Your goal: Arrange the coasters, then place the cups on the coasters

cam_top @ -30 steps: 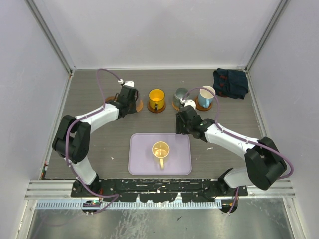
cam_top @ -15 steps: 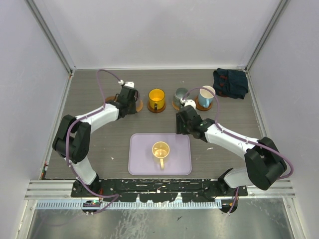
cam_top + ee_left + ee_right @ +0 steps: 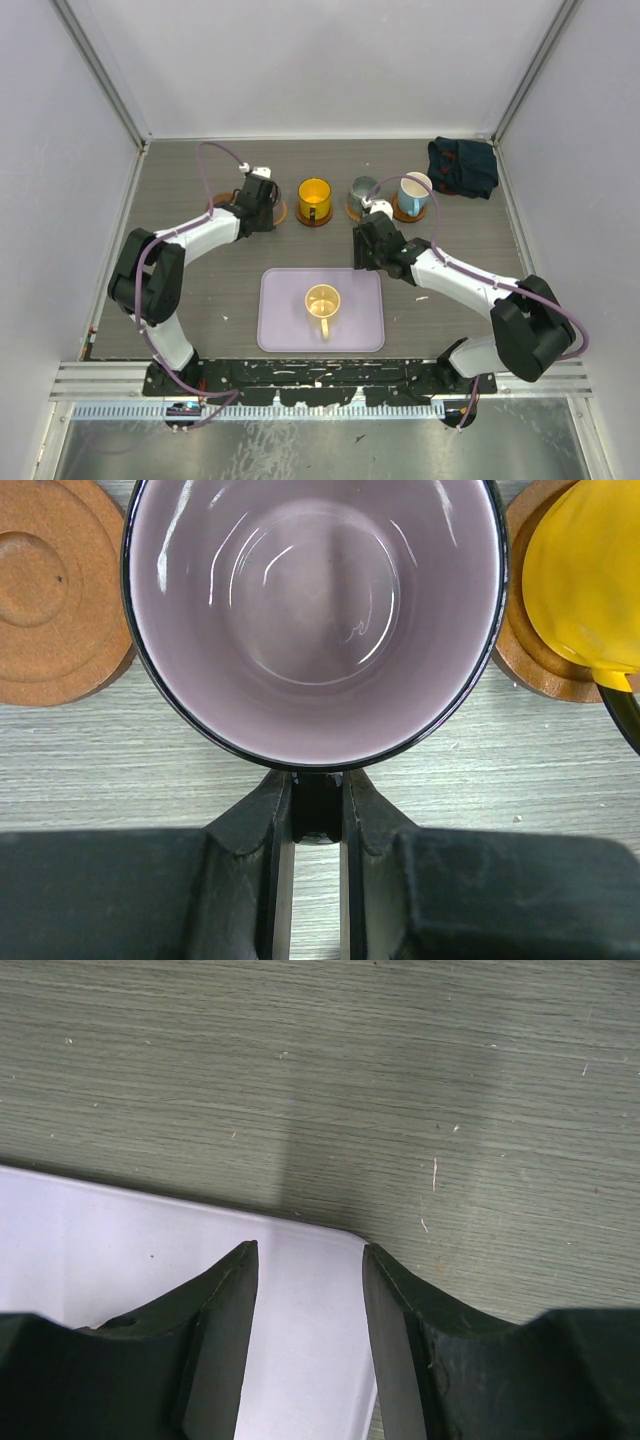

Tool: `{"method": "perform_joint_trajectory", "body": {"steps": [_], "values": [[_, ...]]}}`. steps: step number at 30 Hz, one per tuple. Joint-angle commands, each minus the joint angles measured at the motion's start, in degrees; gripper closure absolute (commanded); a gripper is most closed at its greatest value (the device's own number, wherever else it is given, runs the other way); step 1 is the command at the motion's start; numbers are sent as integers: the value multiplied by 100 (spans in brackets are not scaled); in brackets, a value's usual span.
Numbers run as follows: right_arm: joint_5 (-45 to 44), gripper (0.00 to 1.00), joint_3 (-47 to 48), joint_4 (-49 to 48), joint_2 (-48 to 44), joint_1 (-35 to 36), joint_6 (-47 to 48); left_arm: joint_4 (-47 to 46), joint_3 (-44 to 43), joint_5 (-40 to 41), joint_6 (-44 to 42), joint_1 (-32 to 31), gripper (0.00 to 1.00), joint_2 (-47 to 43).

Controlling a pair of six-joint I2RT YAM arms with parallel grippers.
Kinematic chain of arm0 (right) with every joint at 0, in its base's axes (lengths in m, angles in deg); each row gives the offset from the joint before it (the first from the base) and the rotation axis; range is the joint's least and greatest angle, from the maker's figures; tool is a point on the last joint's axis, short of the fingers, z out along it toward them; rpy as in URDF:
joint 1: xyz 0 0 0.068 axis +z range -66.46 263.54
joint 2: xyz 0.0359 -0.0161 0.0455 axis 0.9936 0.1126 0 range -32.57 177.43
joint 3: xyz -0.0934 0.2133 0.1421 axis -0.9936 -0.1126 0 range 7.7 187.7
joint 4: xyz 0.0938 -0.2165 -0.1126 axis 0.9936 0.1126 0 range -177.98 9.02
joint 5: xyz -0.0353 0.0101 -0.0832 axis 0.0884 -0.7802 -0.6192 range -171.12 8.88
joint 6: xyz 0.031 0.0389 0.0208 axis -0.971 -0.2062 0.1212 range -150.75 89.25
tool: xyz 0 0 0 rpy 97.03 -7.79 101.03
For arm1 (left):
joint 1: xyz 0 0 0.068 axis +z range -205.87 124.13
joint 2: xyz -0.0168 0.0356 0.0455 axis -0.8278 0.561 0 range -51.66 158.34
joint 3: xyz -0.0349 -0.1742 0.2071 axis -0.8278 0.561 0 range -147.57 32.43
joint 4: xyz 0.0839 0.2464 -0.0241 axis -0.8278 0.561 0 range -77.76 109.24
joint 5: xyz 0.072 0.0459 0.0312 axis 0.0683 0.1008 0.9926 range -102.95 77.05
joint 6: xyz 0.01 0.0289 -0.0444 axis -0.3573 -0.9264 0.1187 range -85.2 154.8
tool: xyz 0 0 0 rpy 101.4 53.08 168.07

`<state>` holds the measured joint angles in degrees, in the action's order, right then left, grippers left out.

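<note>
Slightly lower than a second ago sit the left jaws, nudged toward the near side of the desk (image 3: 220, 290) with their load; the right arm has not stirred. Left jaws are clenched on the handle of the purplish-grey cup (image 3: 315, 610), its dark loop pinched between them, the bowl upright and open-mouthed directly ahead; from above the cup is hidden under the wrist, and whether a coaster lies beneath it I cannot tell. Just left of these jaws lies a bare coaster (image 3: 50, 590), close by the cup's wall; to their right a yellow-orange cup (image 3: 585, 570) stands on a second coaster (image 3: 530, 655), also close beside the purplish one. Farther right, beyond the right jaws, a grey-green cup (image 3: 362, 188) stands on a third coaster (image 3: 351, 212) and a light blue cup (image 3: 414, 190) on a fourth coaster (image 3: 410, 217). Right jaws are released, parted with nothing between them, hovering over the far right corner of the lavender tray (image 3: 120, 1250); the cream cup (image 3: 322, 300) rests on that tray, back toward the arm bases and to their left. A dark cloth (image 3: 462, 165) lies well beyond the right jaws.
</note>
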<state>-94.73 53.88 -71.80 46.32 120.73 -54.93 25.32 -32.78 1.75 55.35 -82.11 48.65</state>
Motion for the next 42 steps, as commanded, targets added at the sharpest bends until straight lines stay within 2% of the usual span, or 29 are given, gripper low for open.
{"method": "perform_joint_trajectory", "body": {"steps": [1, 8, 21, 26, 37, 40, 42], "values": [[1, 49, 58, -247, -41, 34, -50, -447, -289, 128, 71, -13, 95, -29], [11, 49, 62, -251, -10, 33, -51, -394, -408, 152, 63, -13, 83, 49], [55, 49, 95, -274, 56, 32, -48, -448, -468, 201, 12, -19, 83, 44], [51, 49, 86, -274, 65, 33, -51, -426, -461, 173, 37, -13, 75, 75], [45, 49, 45, -291, 56, 31, -51, -369, -474, 191, 63, -19, 64, 69], [29, 49, 39, -289, 61, 30, -42, -368, -460, 223, 73, -13, 58, 30], [18, 49, 35, -291, 56, 33, -33, -361, -448, 262, 74, -13, 48, -28]]}}
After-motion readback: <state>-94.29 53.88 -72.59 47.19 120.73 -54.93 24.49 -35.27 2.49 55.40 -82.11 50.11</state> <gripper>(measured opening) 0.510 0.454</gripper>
